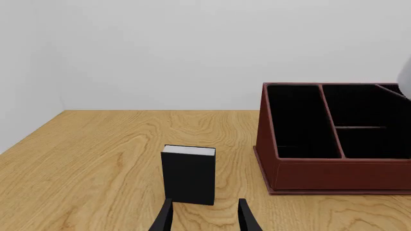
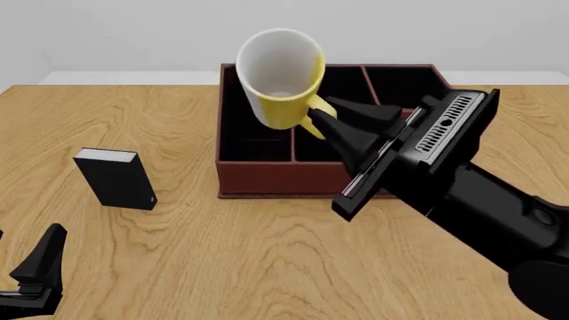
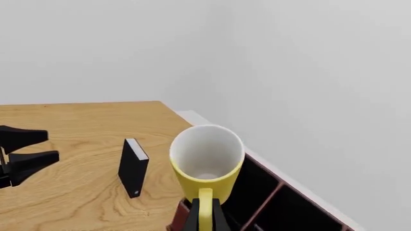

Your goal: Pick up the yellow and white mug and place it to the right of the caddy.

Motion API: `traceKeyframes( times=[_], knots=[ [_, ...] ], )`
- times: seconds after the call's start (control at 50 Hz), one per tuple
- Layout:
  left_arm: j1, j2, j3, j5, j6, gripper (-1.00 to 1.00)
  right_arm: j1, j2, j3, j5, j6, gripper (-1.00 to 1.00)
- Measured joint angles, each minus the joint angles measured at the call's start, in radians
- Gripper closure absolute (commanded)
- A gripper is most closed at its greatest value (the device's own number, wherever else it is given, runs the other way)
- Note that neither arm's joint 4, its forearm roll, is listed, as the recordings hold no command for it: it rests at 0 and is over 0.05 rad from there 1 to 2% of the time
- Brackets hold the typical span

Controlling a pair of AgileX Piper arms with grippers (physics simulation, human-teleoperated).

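Observation:
The yellow and white mug (image 2: 280, 80) hangs in the air over the caddy (image 2: 266, 187), tipped so its white inside faces the front camera. My right gripper (image 2: 318, 121) is shut on the mug's yellow handle (image 3: 204, 207). In the right wrist view the mug (image 3: 205, 163) fills the middle, with the caddy (image 3: 270, 202) below it. The caddy (image 1: 334, 175) is a reddish-brown box with black compartments at the table's centre back. My left gripper (image 1: 205, 216) stands open and holds nothing, low at the near left, just short of the black box.
A small black upright box (image 2: 116, 179) stands left of the caddy, also seen as the black box (image 1: 188, 175) right ahead of the left fingers. Bare wooden table (image 2: 498, 133) lies to the right of the caddy, partly covered by my right arm.

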Motion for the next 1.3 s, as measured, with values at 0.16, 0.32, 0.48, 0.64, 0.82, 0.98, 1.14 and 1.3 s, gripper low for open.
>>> traceKeyframes(
  times=[0.16,0.32,0.48,0.64,0.82,0.98,1.14,1.3],
  knots=[
    [0.0,0.0,0.0,0.0,0.0,-1.0,-0.015,-0.023,0.009,0.011,0.001,1.0],
    [0.0,0.0,0.0,0.0,0.0,-1.0,-0.029,-0.046,0.017,0.025,0.002,1.0],
    [0.0,0.0,0.0,0.0,0.0,-1.0,-0.043,-0.067,0.024,0.035,0.005,1.0],
    [0.0,0.0,0.0,0.0,0.0,-1.0,-0.06,-0.092,0.028,0.051,0.007,1.0],
    [0.0,0.0,0.0,0.0,0.0,-1.0,-0.081,-0.118,0.034,0.068,0.009,1.0],
    [0.0,0.0,0.0,0.0,0.0,-1.0,-0.102,-0.145,0.041,0.085,0.009,1.0],
    [0.0,0.0,0.0,0.0,0.0,-1.0,-0.125,-0.169,0.052,0.097,0.01,1.0],
    [0.0,0.0,0.0,0.0,0.0,-1.0,-0.148,-0.197,0.06,0.113,0.013,1.0]
  ],
)
